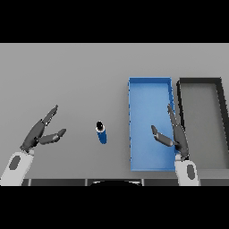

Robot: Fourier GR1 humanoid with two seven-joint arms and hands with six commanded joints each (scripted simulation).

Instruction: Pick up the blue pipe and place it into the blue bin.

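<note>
A short blue pipe (102,133) with a dark open end lies on the grey table, left of the blue bin (150,86). My right hand (175,136) hovers over the bin's right side with fingers straight and thumb spread, open and holding nothing. My left hand (39,133) shows at the lower left, open, well left of the pipe.
A black bin (221,91) with a grey floor stands just right of the blue bin, their walls almost touching. Bare grey table stretches around the pipe and behind both bins.
</note>
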